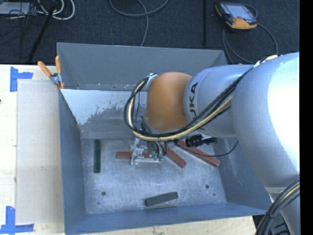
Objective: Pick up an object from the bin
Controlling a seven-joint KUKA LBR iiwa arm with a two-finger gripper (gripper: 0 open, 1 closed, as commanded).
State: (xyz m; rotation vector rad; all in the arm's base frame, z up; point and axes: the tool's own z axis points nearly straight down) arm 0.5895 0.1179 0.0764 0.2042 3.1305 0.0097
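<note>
Silver-grey arm (254,116) comes in from the right of the frame, its big link taking up the right side and reaching left and down toward the bin's middle. Orange wrist cover (166,102) sits just above frame centre, with yellow and black cables (134,106) looped round its left and lower side. Wrist points down into the grey bin (73,180). The gripper (145,155) hangs straight below the cover, low over the bin floor, slightly left of centre. Claw state: cannot tell whether open or closed, since the small metal parts are bunched up and partly hidden under the wrist. Nearest thing is a reddish-brown flat stick (124,155), lying roughly level just left of the gripper. Its right end meets or goes under the gripper; cannot tell if it is gripped. 2 more reddish-brown pieces lie to the right: 1 short stick (177,159), angled down-right, just beside the gripper, and 1 longer stick (201,154) further right, partly under the arm, also angled down-right. Dark green bar (97,155) lies lengthwise up-down in the left part of the floor, well apart from the gripper. Dark grey block (161,199) lies near the bottom wall, lower centre, slightly tilted, apart from the rest.
</note>
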